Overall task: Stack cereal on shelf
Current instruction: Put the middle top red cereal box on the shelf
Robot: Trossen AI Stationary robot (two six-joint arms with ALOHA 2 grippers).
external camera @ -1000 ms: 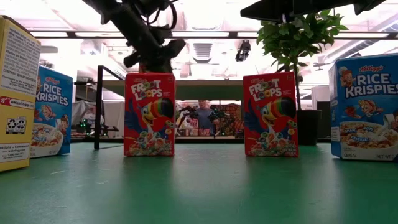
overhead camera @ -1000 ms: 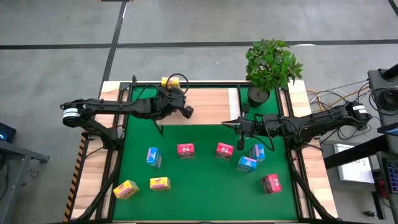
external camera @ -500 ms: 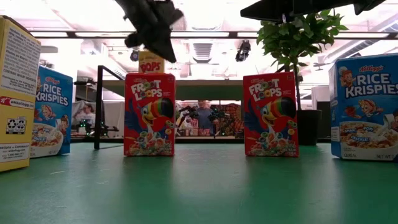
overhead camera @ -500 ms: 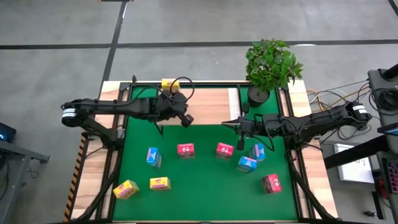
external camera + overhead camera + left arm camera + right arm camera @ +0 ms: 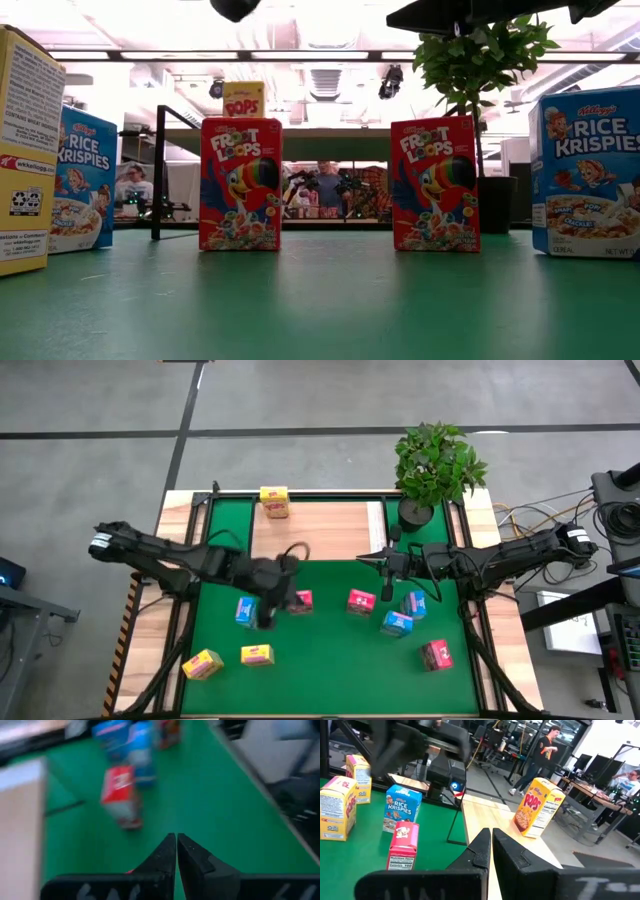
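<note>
left gripper [image 5: 268, 610] swung down from shelf [image 5: 330, 530], Pops box [image 5: 274, 501] standing there

A potted plant [image 5: 437, 465] sat at the far right corner of the table, its dark pot [image 5: 415, 512] on the green mat [image 5: 330, 670]. Loose cables [image 5: 520, 518] trailed past the table's right edge. Behind the table, a couple of people [image 5: 540, 757] stood around among desks in the room.

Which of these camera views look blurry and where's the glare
Left wrist view: boxes on the green mat smear with motion. High view: left gripper is blurred. Low view: bright ceiling lights glare behind the Pops box. Right wrist view: sharp nearby.
</note>
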